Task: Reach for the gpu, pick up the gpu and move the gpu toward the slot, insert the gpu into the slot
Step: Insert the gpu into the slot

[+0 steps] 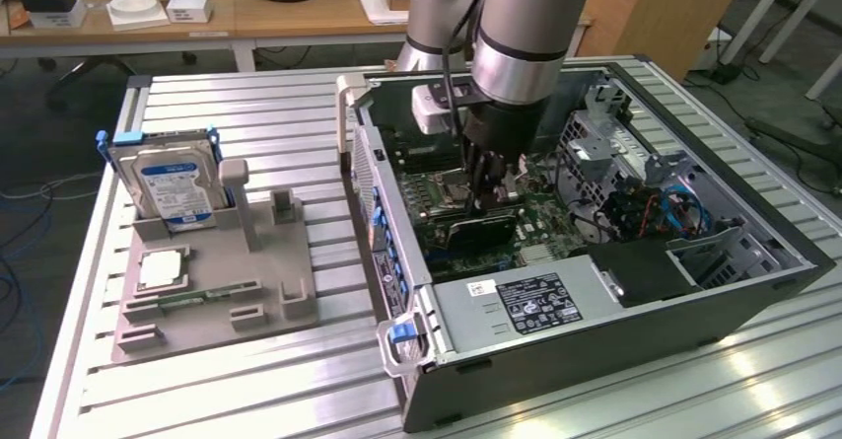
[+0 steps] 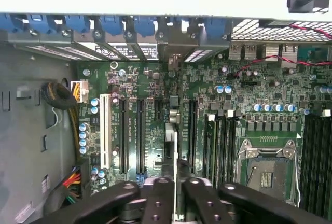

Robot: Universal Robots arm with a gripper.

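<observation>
Standing at the exterior view's left, a grey fixture tray (image 1: pixel 211 281) lies on the ribbed metal table (image 1: pixel 237 380). A blue-labelled hard drive (image 1: pixel 165 181) stands upright at the tray's far end, and a thin green memory stick (image 1: pixel 208 294) stands on its long edge nearer the front. Right of the tray sits the open computer case (image 1: pixel 593 252), with its power supply (image 1: pixel 526 306) at the near corner, label up.

Over the case the arm (image 1: pixel 520 35) comes straight down, and the gripper (image 1: pixel 484 194) is deep inside, just above the motherboard (image 1: pixel 448 197). The gpu (image 1: pixel 482 228) sits under the fingertips as a dark flat card standing on edge against the board, low in the case.

In the wrist view the black fingers (image 2: pixel 158 200) are drawn close together, with a thin pale edge of the gpu (image 2: pixel 176 172) between them; the jaws are nearly closed but not yet clamped on the card. The card's edge lines up with the row of long black slots (image 2: pixel 140 133) on the green board, beside a white slot (image 2: pixel 108 130). Whether it is fully seated in a slot cannot be told. Further along the board are the empty CPU socket (image 2: pixel 268 169) and the memory slots (image 2: pixel 316 162). Blue latches (image 2: pixel 111 24) line the case's back wall above the slots.
</observation>
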